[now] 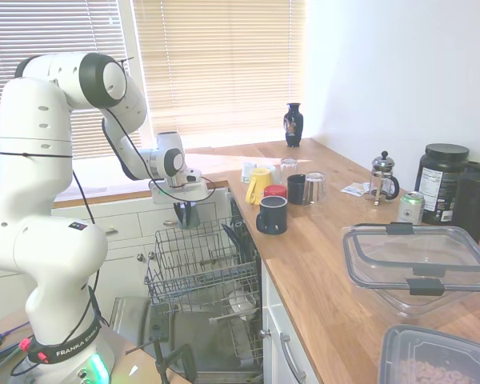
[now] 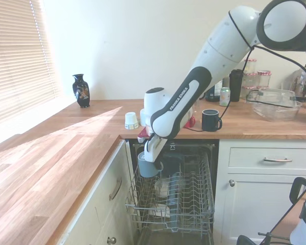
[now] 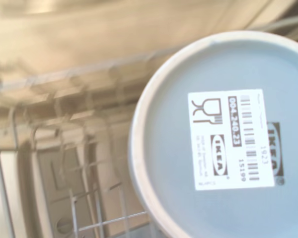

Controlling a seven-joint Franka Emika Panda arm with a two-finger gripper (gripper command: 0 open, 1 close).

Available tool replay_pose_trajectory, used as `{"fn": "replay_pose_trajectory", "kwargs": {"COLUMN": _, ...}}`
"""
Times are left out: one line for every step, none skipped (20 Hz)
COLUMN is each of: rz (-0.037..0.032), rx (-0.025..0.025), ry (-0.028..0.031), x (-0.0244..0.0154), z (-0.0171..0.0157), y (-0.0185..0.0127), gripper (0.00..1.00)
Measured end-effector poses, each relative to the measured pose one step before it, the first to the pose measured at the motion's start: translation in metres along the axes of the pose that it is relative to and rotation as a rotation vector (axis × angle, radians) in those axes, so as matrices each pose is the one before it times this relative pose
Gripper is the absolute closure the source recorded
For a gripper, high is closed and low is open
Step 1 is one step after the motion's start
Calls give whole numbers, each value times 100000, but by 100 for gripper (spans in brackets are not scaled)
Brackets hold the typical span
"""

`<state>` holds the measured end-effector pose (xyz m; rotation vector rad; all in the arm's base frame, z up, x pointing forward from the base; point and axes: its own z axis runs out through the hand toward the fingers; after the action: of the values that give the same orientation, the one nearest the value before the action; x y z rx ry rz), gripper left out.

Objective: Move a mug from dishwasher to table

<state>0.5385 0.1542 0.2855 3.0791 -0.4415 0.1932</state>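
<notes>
The slate blue-grey mug (image 2: 148, 166) hangs just above the upper wire rack of the dishwasher (image 2: 179, 200), with my gripper (image 2: 150, 155) shut on it. From the other side, the mug (image 1: 188, 215) and gripper (image 1: 186, 208) sit over the rack's far left end, by the open dishwasher (image 1: 198, 258). The wrist view is filled by the mug's (image 3: 223, 134) pale base, which carries a white barcode label, with blurred rack wires behind. The wooden table (image 1: 320, 264) runs along the right; its corner section (image 2: 66, 148) lies left of the dishwasher.
A yellow mug (image 1: 258, 185), a black mug (image 1: 296, 189), a glossy navy mug (image 1: 272, 214) and a glass (image 1: 314, 188) cluster on the table near the dishwasher. A dark vase (image 1: 294, 125), a French press (image 1: 382, 178), a can, a black tub and clear containers (image 1: 416, 258) stand further along.
</notes>
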Motion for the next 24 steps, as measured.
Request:
{"fn": "replay_pose_trajectory", "kwargs": {"rz": 2158, "rx": 593, "ry": 435, "x": 602, "z": -1059, "y": 705, "gripper": 100}}
{"fn": "replay_pose_trajectory", "kwargs": {"rz": 2479, "rx": 521, "ry": 361, "x": 696, "z": -1045, "y": 809, "gripper": 100}}
{"fn": "replay_pose_trajectory", "kwargs": {"rz": 2571, "rx": 438, "ry": 493, "x": 735, "z": -1008, "y": 935, "gripper": 100}}
{"fn": "replay_pose_trajectory", "kwargs": {"rz": 2592, "rx": 548, "ry": 740, "x": 793, "z": -1001, "y": 1008, "gripper": 100}}
{"fn": "replay_pose_trajectory", "kwargs": {"rz": 2490, "rx": 402, "ry": 233, "x": 644, "z": -938, "y": 1004, "gripper": 100}}
{"fn": "replay_pose_trajectory", "kwargs": {"rz": 2106, "rx": 519, "ry": 402, "x": 578, "z": -875, "y": 864, "gripper": 100}}
{"fn": "replay_pose_trajectory", "kwargs": {"rz": 2138, "rx": 458, "ry": 297, "x": 527, "z": -808, "y": 826, "gripper": 100}}
{"fn": "replay_pose_trajectory", "kwargs": {"rz": 1747, "rx": 286, "ry": 182, "x": 448, "z": -736, "y": 736, "gripper": 100}}
{"fn": "replay_pose_trajectory", "kwargs": {"rz": 1480, "rx": 290, "ry": 353, "x": 375, "z": -661, "y": 632, "gripper": 100}}
{"fn": "replay_pose_trajectory", "kwargs": {"rz": 1430, "rx": 179, "ry": 172, "x": 315, "z": -492, "y": 656, "gripper": 100}}
{"fn": "replay_pose_trajectory", "kwargs": {"rz": 1308, "rx": 19, "ry": 22, "x": 229, "z": -406, "y": 728, "gripper": 100}}
{"fn": "replay_pose_trajectory", "kwargs": {"rz": 1234, "rx": 168, "ry": -95, "x": 230, "z": -241, "y": 840, "gripper": 100}}
{"fn": "replay_pose_trajectory", "kwargs": {"rz": 1354, "rx": 256, "ry": -56, "x": 245, "z": -208, "y": 907, "gripper": 100}}
{"fn": "replay_pose_trajectory", "kwargs": {"rz": 1429, "rx": 241, "ry": -399, "x": 220, "z": -82, "y": 1049, "gripper": 100}}
{"fn": "replay_pose_trajectory", "kwargs": {"rz": 1608, "rx": -39, "ry": -300, "x": 253, "z": -10, "y": 1021, "gripper": 100}}
{"fn": "replay_pose_trajectory", "kwargs": {"rz": 1370, "rx": -122, "ry": -460, "x": 169, "z": 54, "y": 1057, "gripper": 100}}
{"fn": "replay_pose_trajectory", "kwargs": {"rz": 1471, "rx": -83, "ry": -406, "x": 183, "z": 66, "y": 986, "gripper": 100}}
{"fn": "replay_pose_trajectory", "kwargs": {"rz": 1342, "rx": 3, "ry": -394, "x": 114, "z": 37, "y": 863, "gripper": 100}}
{"fn": "replay_pose_trajectory", "kwargs": {"rz": 1287, "rx": 213, "ry": -311, "x": 179, "z": -31, "y": 847, "gripper": 100}}
{"fn": "replay_pose_trajectory", "kwargs": {"rz": 1251, "rx": 238, "ry": -84, "x": 158, "z": -128, "y": 806, "gripper": 100}}
{"fn": "replay_pose_trajectory", "kwargs": {"rz": 1131, "rx": 45, "ry": 44, "x": 197, "z": -153, "y": 886, "gripper": 100}}
{"fn": "replay_pose_trajectory", "kwargs": {"rz": 976, "rx": 52, "ry": 88, "x": 220, "z": -165, "y": 919, "gripper": 100}}
{"fn": "replay_pose_trajectory", "kwargs": {"rz": 1179, "rx": -42, "ry": -1, "x": 209, "z": -121, "y": 1073, "gripper": 100}}
{"fn": "replay_pose_trajectory", "kwargs": {"rz": 1210, "rx": -85, "ry": -205, "x": 209, "z": -29, "y": 1212, "gripper": 100}}
